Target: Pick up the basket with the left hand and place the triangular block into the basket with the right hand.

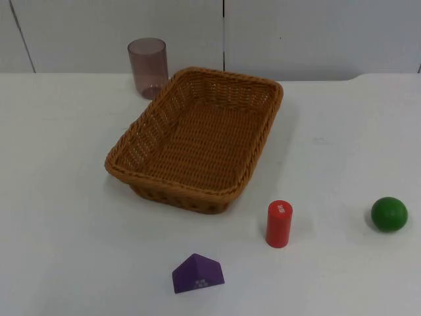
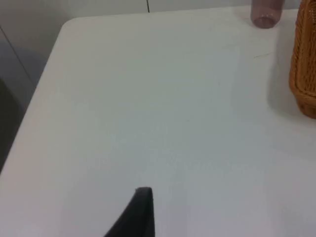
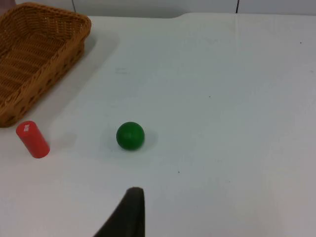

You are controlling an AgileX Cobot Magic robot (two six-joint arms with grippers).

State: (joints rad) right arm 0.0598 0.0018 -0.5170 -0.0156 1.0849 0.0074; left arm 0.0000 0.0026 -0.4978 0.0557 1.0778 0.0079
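Nothing's started: our basket (image 1: 197, 141) sits mid-frame on the table (image 1: 66, 217), the purple triangular block (image 1: 197, 274) waits bottom centre, and we can't tell either gripper's jaw state.

A translucent purple cup (image 1: 147, 67) is seen upright near the back of the white tabletop (image 1: 59, 197), close to the grey partition wall (image 1: 316, 33). A red cylinder (image 1: 279, 224) is stood upright, well apart from a green ball (image 1: 389, 214).

Empty basket (image 1: 197, 141); purple block (image 1: 197, 273) (apart)
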